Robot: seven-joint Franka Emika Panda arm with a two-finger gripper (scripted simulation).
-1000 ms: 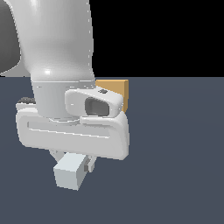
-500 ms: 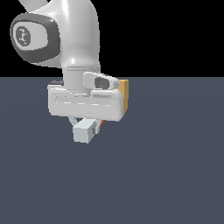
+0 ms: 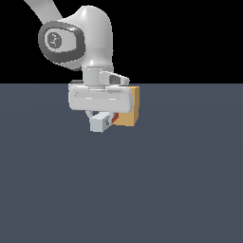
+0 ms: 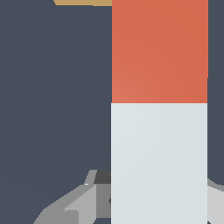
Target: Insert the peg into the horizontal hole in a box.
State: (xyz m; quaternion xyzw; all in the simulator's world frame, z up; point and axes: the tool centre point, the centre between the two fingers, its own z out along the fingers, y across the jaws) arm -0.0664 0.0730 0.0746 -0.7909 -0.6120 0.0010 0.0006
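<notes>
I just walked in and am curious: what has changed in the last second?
The hand, gripping the peg, has carried it away from the camera toward the box; its orange end now lies close to the box. The box stayed put, and the grip is unchanged.

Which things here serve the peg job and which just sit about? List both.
For the job:
- peg, white with an orange-red end, held in the gripper
- box, tan, just beyond the peg's red end
- its hole: hidden from both views

Just there:
- dark grey floor; nothing else lies about
</notes>
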